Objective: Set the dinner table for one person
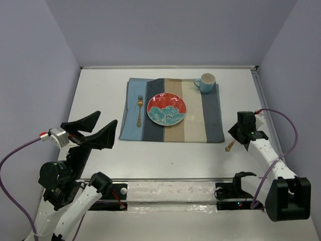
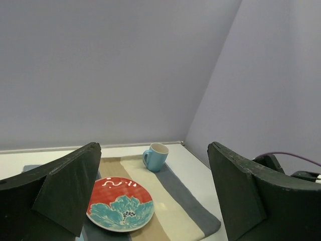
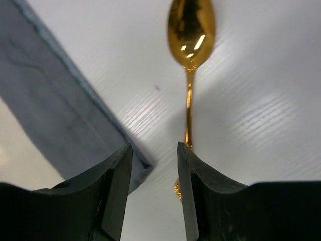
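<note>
- The dinner table (image 1: 100,100) spans the whole workspace under both arms. It is flat, rigid and smooth, so I expect cutlery to skid on it rather than catch.
- The gold spoon (image 3: 189,85) lies on bare table just off the near right corner of the striped placemat (image 1: 210,115).
- I judge the spoon light, stiff and slick, and it lies very low. I'd pinch across the thin handle, not the bowl.
- My right gripper (image 3: 154,150) hangs over it, jaws partly apart with nothing between them. The handle runs under the right finger, not through the gap.
- My left gripper (image 1: 106,120) is spread wide and empty, over the table's left side.
- The fork (image 1: 140,111), plate (image 1: 166,109) and mug (image 1: 205,83) sit on the placemat, and the stripes right of the plate are free.
- The cloth hem beside the spoon could snag a finger.
</note>
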Motion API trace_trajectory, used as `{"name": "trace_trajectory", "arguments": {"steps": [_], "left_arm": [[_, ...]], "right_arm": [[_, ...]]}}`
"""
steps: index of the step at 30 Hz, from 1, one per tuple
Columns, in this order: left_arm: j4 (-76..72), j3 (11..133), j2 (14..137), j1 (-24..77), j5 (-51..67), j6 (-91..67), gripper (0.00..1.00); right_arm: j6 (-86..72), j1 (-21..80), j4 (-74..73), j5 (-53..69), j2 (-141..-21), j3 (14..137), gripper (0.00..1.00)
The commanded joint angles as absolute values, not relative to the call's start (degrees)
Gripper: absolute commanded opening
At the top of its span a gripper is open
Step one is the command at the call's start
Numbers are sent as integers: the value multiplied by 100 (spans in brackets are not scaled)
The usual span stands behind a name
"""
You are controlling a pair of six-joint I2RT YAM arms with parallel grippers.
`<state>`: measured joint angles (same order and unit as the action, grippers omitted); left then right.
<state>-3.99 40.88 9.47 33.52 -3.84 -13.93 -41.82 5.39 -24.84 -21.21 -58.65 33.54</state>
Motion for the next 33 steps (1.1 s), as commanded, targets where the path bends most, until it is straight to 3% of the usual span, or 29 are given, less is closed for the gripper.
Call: {"name": "trace_trajectory", "arguments": {"steps": [1,7,24,33], "left_arm": [[-554,4236,844,3559,-545,-1239,99],[-527,4236,668,3674,-685,-1213,99],[-501,4228,325,3858,-791,-1204,99],[-483,4228,220,3876,-870,-1187,99]], "right_arm": [[-4368,-8,-2575,-1802,-5853,3428,46],[-4106,-852,-2567,-1039,-6626,3586,46],[-3806,-958,-2522,-1037,-8208,4421,41],[-3613,-958,-2760,-1265,-8149,4553,39]]}}
